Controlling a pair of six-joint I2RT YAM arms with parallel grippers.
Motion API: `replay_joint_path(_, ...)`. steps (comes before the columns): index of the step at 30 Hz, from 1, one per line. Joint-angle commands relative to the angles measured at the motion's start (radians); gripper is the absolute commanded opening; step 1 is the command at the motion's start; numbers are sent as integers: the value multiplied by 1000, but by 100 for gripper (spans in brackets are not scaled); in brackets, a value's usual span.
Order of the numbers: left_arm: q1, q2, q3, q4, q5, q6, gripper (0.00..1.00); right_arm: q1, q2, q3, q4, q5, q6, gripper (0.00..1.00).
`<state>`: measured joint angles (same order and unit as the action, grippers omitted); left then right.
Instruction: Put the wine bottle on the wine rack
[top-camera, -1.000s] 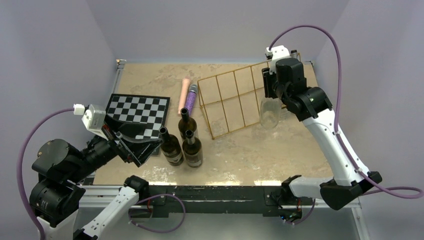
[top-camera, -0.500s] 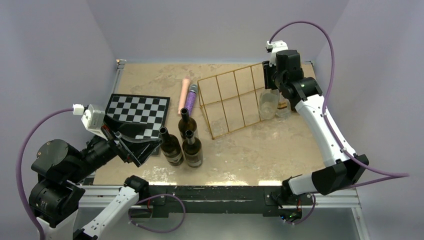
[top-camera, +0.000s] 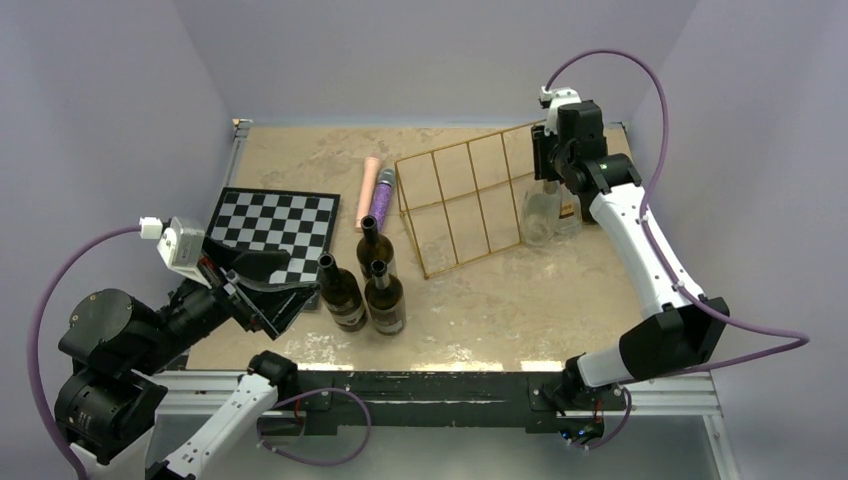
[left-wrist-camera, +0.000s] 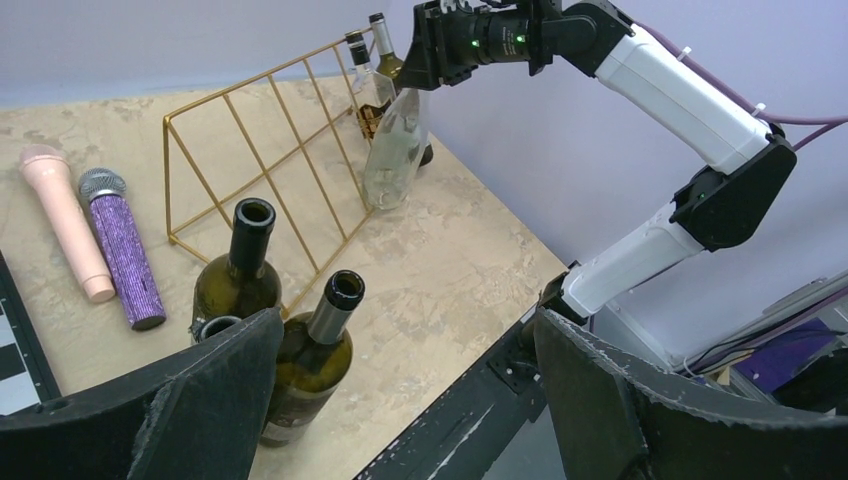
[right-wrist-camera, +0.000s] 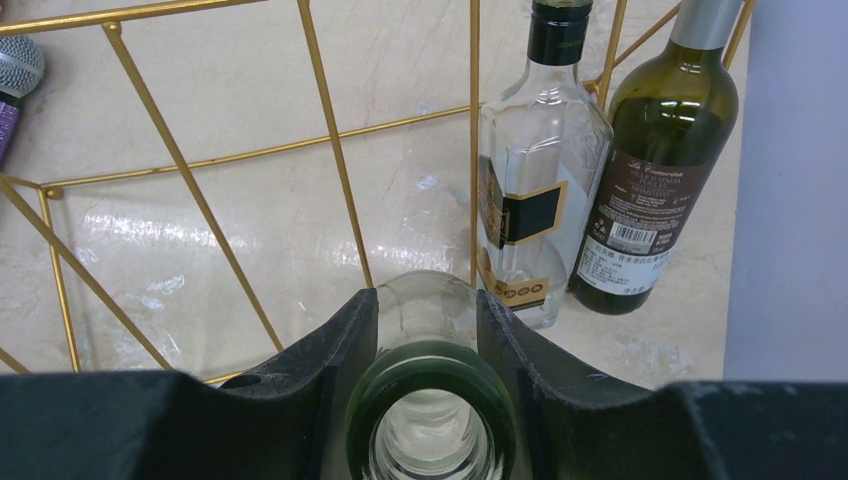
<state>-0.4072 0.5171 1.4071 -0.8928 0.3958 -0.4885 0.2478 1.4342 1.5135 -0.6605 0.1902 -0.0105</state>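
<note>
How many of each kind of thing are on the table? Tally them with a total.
Dark open bottles: 3
Clear bottles: 2
Sealed green wine bottle: 1
Microphones: 2
Chessboard: 1
Wine rack: 1
Total: 10

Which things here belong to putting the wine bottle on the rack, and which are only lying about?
Job: clear bottle, gripped at the neck by the right hand; golden wire rack.
Lying about: chessboard; pink microphone; purple microphone; three dark bottles; square labelled bottle; green bottle.
</note>
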Motion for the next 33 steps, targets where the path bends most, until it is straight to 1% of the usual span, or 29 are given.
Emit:
replay_joint_path(1,-4,-9,-11,8,-13,-22,99,-12,-13,15,197,-15,3,0)
replay_joint_path(12,-3,-10,-17,15,-14,-39,99,-17,38,-16,236,-32,2,0)
replay_joint_path(13,-4,-10,-18,14,-13,-39,99,-16,42,-14,235,-33,3,2)
replay_joint_path(14,-4,-8,-20,14,-13,-39,99,-17,48,-12,231,-32,3,7)
replay_joint_path(17,-4,-9,-25,14,-13,-39,99,-17,67,-10,229,-32,3,25)
replay_joint_path(21,-3,-5,-24,16,-14,-41,99,-16,58,-51,277,-40,2,44)
replay_joint_path(22,-4,-3,-23,15,-14,-41,99,-16,51,-68,297,-43,2,46)
replay_joint_path(27,-4,-1,-21,12,-32,-39,99,-17,82,-54,303,-48,-2,45)
replay_joint_path(33,-4,-3,-33,7,-49,-36,99,-16,153,-6,302,-54,-6,37)
